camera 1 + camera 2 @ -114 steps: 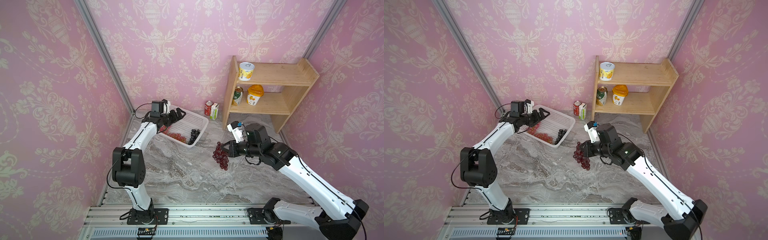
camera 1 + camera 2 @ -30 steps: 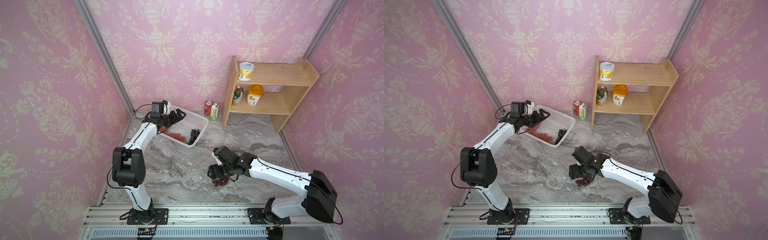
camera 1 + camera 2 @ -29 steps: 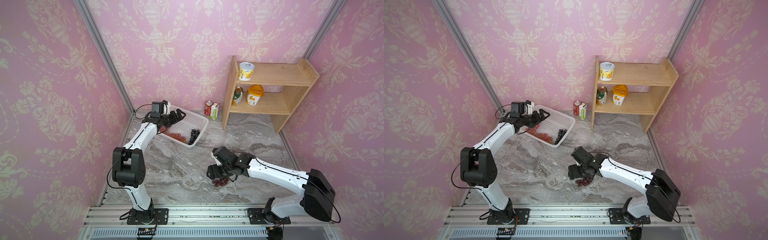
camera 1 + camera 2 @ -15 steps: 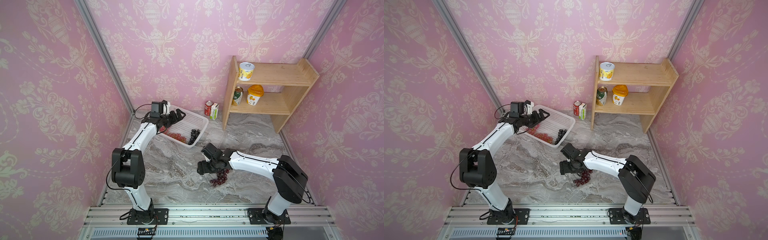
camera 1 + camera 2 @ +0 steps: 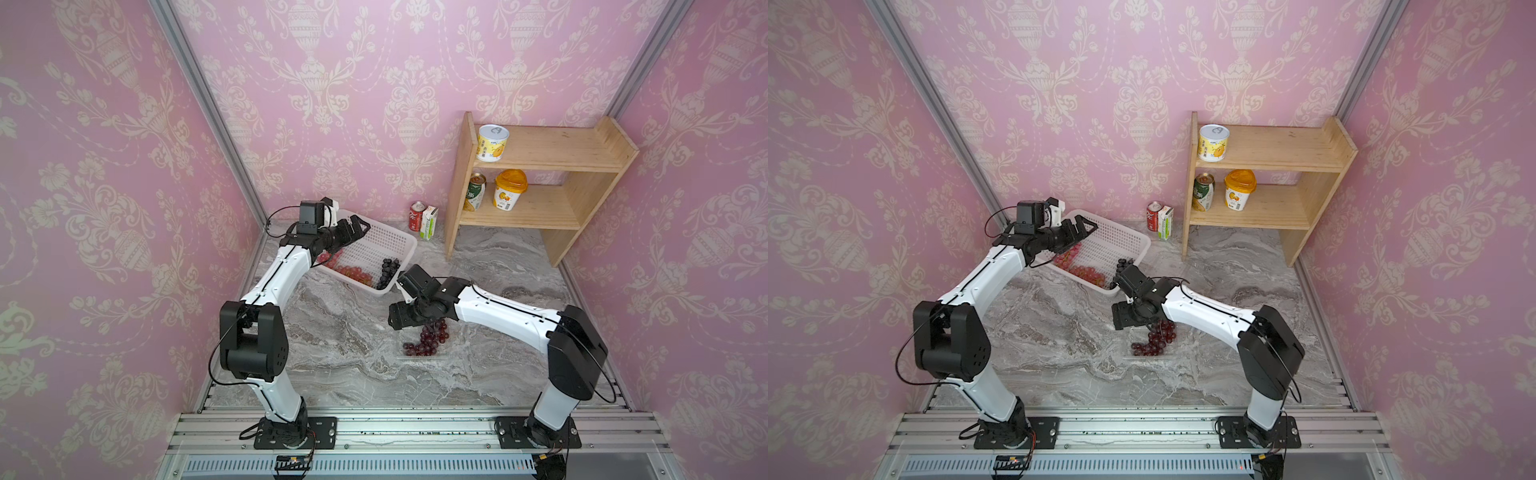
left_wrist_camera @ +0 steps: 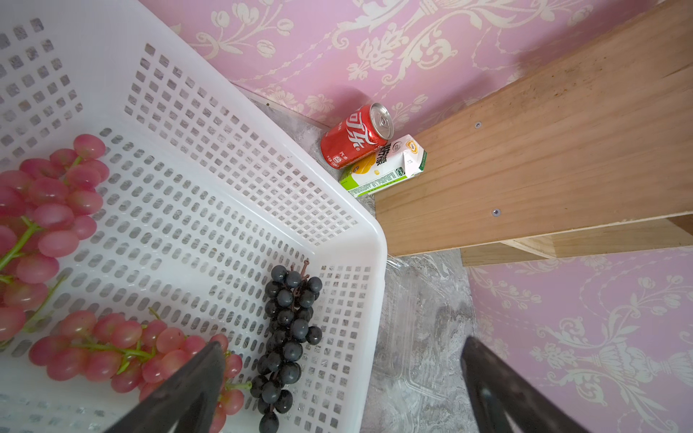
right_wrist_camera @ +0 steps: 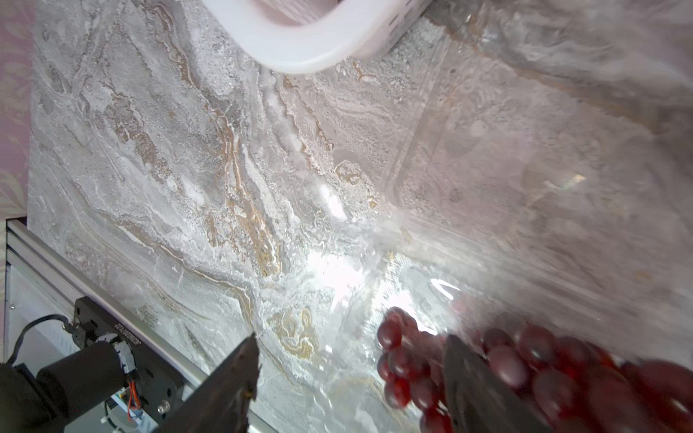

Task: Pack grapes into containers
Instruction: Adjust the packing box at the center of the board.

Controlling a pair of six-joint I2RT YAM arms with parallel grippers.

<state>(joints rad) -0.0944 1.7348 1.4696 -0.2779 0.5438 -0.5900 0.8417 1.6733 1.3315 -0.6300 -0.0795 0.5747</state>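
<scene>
Right gripper (image 7: 351, 337): jaws released, nothing but table between them. One finger (image 7: 472, 378) is several centimetres above the dark red grapes (image 5: 426, 338).

The dark red bunch lies in the clear container (image 5: 448, 352) on the table, in front of the white basket (image 5: 409, 245) and apart from it.

Left gripper (image 5: 356, 225): jaws wide apart, holding nothing. It hovers over the basket, where the pink grapes (image 6: 48, 210) and the black bunch (image 6: 290, 337) lie unpacked.

Risks:
- The far end of the bunch is hidden under the right wrist. If it overhangs the rim, the lid will probably pinch the fruit or fail to close.
- The clear plastic is hard to read in both top views, so you could misjudge the rim.

Orientation: the bunch lies flat, with its long axis diagonal in the container. It runs from the end under the right wrist toward the front rail and the left arm's side, narrowing at that front end. You cannot tell the stem end from here.

The clear plastic beside the basket is probably the container's open lid.
</scene>
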